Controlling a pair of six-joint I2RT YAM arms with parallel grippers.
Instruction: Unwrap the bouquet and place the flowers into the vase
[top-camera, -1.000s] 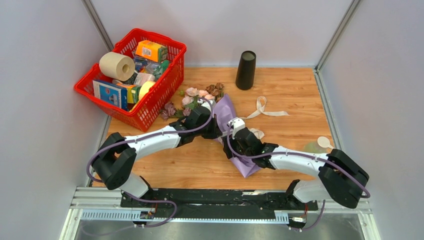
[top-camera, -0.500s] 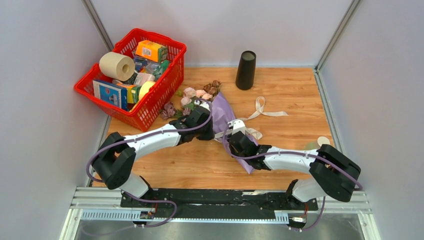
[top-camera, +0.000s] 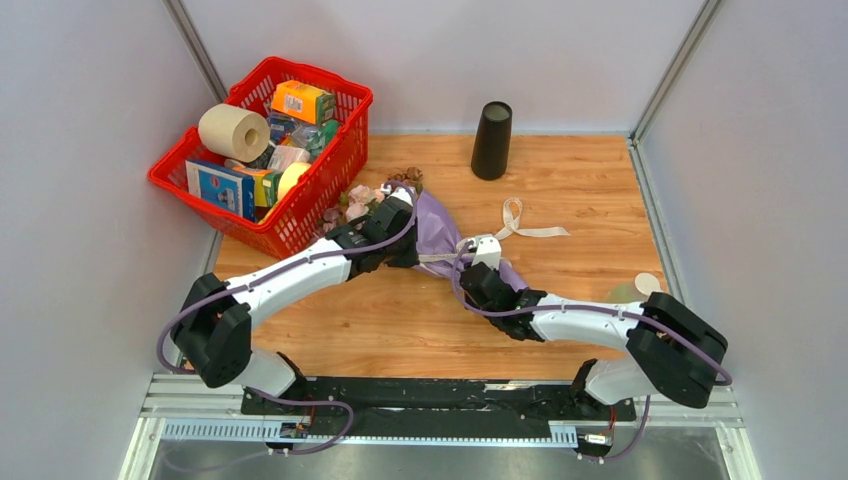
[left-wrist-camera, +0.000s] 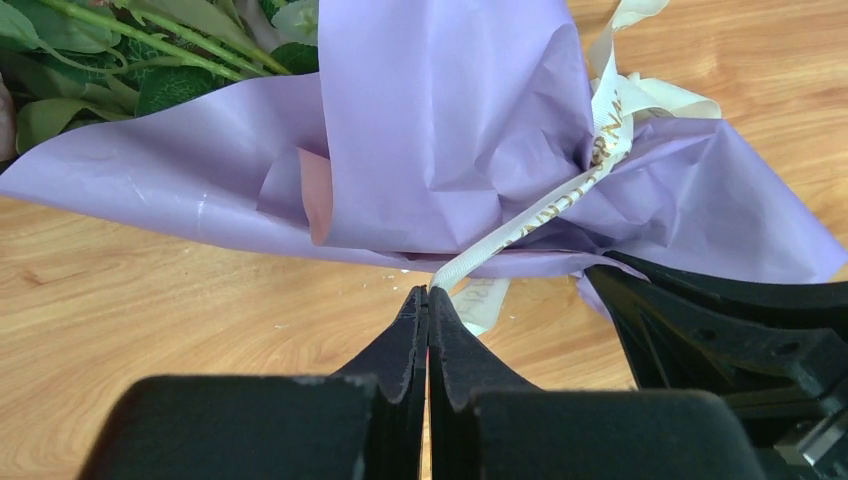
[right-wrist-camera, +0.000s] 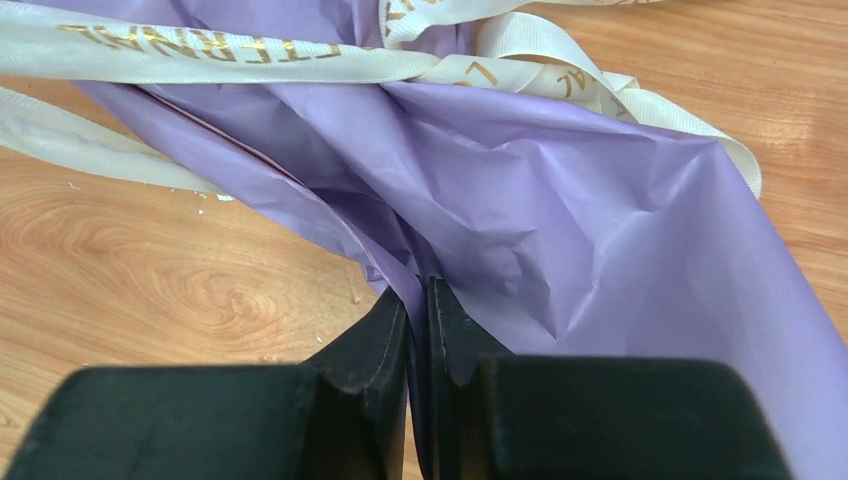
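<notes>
Left gripper: jaws pinched tight on the cream ribbon. Nothing else is in the pinch. From the tips the ribbon runs in a straight line up and right across the lilac paper. It has gold lettering, which I can't read in full.

Right gripper: jaws clamped on a fold of the same lilac paper, which fills the narrow slot between the 2 fingers. 2 ribbon strands cross the paper just beyond the tips, and neither is in this grip.

The bouquet lies flat on the wooden table, mid-table, between the 2 grippers. Its heads point far-left and its paper tail points near-right. The flowers are in the wrap, with heads just beside the red basket. I can't tell whether they touch it. Green stems and leaves show at the open end of the paper in the left wrist view.

1 loose ribbon tail lies on the table right of the bouquet.

The vase is black and stands upright at the far edge of the table, apart from the bouquet.

The basket holds a toilet roll and assorted boxes.
</notes>
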